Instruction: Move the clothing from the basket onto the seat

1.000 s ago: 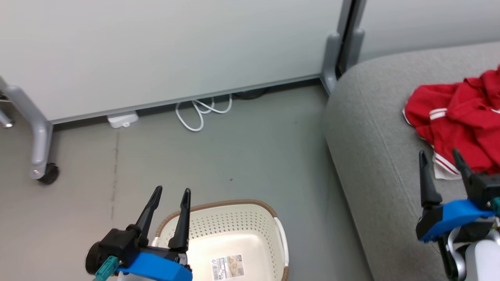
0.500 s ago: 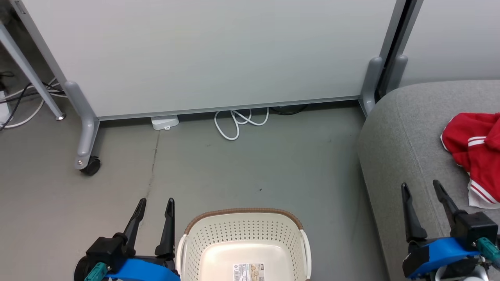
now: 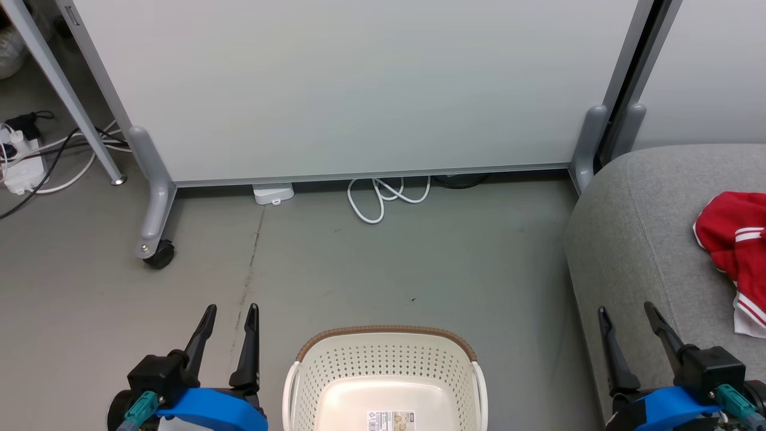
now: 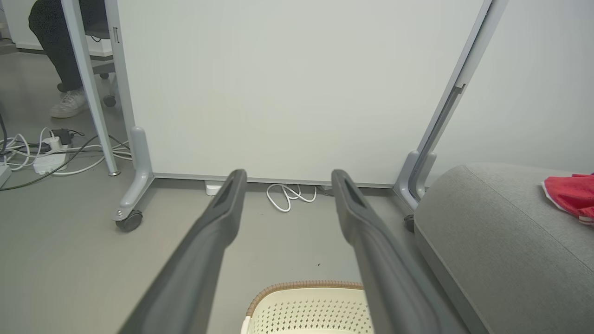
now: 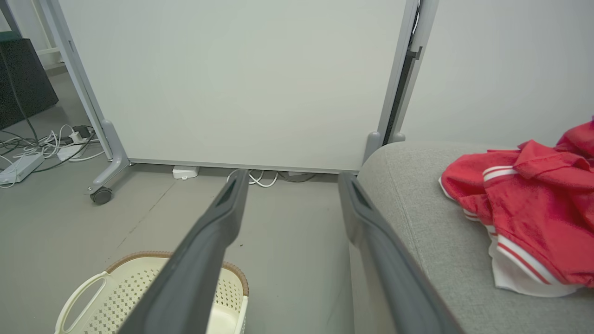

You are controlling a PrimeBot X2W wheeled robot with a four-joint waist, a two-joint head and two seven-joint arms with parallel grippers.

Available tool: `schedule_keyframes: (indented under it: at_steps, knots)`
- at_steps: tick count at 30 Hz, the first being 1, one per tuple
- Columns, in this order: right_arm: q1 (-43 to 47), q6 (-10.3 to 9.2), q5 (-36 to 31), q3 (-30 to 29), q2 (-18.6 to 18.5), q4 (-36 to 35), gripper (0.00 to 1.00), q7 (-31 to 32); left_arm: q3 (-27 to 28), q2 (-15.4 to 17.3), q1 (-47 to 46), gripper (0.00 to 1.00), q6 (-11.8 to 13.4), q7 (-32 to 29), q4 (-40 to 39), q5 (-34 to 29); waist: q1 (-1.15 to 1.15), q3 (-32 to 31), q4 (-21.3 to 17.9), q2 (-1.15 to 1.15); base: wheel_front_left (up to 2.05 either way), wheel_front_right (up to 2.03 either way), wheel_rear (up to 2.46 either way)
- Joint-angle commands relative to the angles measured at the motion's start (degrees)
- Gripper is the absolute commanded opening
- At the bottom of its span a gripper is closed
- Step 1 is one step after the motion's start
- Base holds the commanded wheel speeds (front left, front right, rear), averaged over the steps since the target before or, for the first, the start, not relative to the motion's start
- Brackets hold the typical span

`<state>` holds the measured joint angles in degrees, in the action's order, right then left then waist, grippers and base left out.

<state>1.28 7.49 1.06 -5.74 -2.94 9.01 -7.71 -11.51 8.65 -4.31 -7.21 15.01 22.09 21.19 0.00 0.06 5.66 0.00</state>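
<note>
The basket (image 3: 389,362) is smooth cream plastic, holed, with a brown woven-look rim. The seat (image 3: 646,239) is matt, coarse grey cloth; the clothing (image 3: 748,263) a thin red fabric with slight sheen. The floor (image 3: 419,263) looks smooth and matt.
</note>
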Motion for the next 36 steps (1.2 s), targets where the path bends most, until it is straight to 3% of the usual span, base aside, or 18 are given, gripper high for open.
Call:
schedule_keyframes:
  at_steps: [1, 25, 26, 32, 36]
  knots:
    - [0.34, 0.01, 0.07, 0.15, 0.08, -0.02, 1.00, 0.04, 0.22, 0.32, -0.77, 1.00, -0.43, 0.25, 0.20, 0.33, 0.00, 0.07, -0.07, 0.00, 0.00, 0.00, 0.00]
    - [-0.90, 0.01, 1.63, 1.81, 0.09, 1.08, 1.00, -0.49, 0.11, 0.00, 0.07, 1.00, -0.43, 0.25, 0.82, 0.50, 0.00, 0.29, -0.54, 0.00, 0.00, 0.00, 0.00]
    - [-0.40, 0.00, 1.50, 1.78, 0.00, 1.05, 0.00, -0.19, 0.04, -0.25, 0.03, 0.00, 0.00, 0.00, 0.73, 0.86, 0.00, 0.30, -0.54, 0.00, 0.00, 0.00, 0.00]
    - [0.53, -0.01, 2.10, 1.63, 0.27, 4.17, 0.00, 0.28, -0.31, -0.94, 2.79, 0.00, 0.03, -0.46, 3.13, 1.54, 0.00, 0.31, -0.59, 0.00, 0.00, 0.00, 0.00]
    - [-0.24, -0.01, 7.06, 1.16, 0.26, 4.53, 0.00, 1.38, 0.68, -1.16, 2.51, 0.00, 0.01, -1.59, 2.46, 5.54, 0.00, 0.30, -0.75, 0.00, 0.00, 0.00, 0.00]
